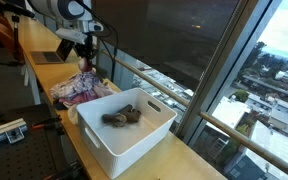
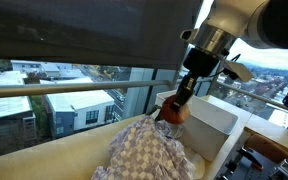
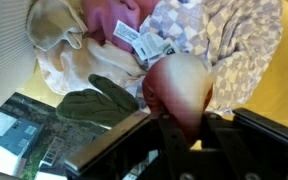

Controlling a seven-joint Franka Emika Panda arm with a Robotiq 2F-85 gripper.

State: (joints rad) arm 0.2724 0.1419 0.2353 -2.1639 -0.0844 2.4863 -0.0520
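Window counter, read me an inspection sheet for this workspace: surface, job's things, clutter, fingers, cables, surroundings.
Surface: long wooden counter running along the glass.
Job's things: maroon cloth at the clothes pile; white bin beside the pile, with dark items inside.
Clutter: checked cloth, beige cloth and a dark green piece in the pile; what looks like a laptop further along.
Fingers: closed on the maroon cloth.
Cables: one dark cable hangs beside the arm.
Surroundings: tall window; city buildings outside.
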